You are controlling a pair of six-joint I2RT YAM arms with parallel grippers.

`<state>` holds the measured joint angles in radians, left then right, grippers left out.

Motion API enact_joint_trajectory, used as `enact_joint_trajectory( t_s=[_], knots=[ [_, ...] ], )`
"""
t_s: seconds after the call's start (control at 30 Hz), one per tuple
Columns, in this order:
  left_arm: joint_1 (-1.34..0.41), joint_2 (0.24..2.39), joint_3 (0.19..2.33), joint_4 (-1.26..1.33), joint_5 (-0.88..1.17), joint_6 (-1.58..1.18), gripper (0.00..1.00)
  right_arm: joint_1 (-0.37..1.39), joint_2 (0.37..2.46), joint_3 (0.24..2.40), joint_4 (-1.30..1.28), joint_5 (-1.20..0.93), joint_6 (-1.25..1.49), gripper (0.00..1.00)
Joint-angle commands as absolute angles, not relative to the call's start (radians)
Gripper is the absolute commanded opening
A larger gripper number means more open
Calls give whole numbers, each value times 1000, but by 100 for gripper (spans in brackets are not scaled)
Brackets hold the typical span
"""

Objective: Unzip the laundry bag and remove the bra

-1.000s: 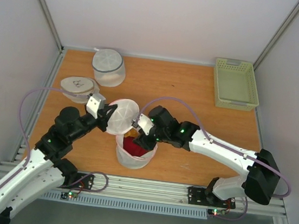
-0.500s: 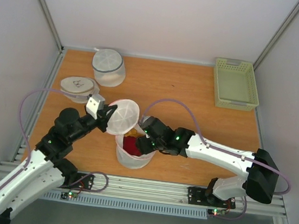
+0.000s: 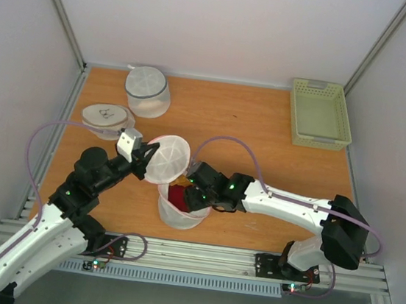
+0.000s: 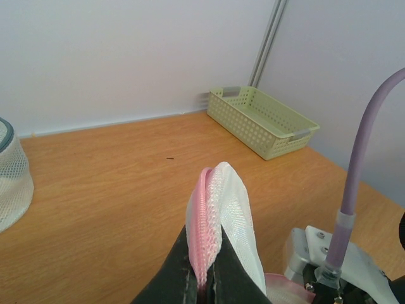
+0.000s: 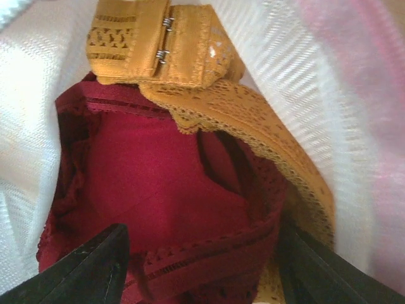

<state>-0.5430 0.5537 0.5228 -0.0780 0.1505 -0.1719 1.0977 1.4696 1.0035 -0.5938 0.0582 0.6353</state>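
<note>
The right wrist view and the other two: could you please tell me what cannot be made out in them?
Right wrist: right tool cut off by the bottom edge; contact with the bra unclear.
Top: bra mostly hidden by the right arm and the laundry bag wall.
Left wrist: left tool cut off by the bottom edge.

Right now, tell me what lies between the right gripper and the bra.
Nothing: the right wrist view shows the open right gripper inside the laundry bag, fingers flanking the bra.
</note>
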Motion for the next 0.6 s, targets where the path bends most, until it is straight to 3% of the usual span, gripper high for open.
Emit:
enact_joint_trajectory(
  t_s=[0.0,0.13,0.23,0.3,0.57],
  knots=[
    [-537,541,512,-10,166,-176,1,1108,1491,1002,-506,-17,624,65],
    [-536,539,515,-11,163,-174,1,1108,1524,1021,-465,-72,590,55],
    [-535,540,515,-11,157,-166,1,1106,1540,1033,-487,-68,575,19],
    [-535,540,512,-10,147,-162,1,1105,1541,1049,-515,-55,557,2],
    [-519,537,496,-14,101,-141,1,1105,1461,1169,-544,-89,309,1]
  ],
)
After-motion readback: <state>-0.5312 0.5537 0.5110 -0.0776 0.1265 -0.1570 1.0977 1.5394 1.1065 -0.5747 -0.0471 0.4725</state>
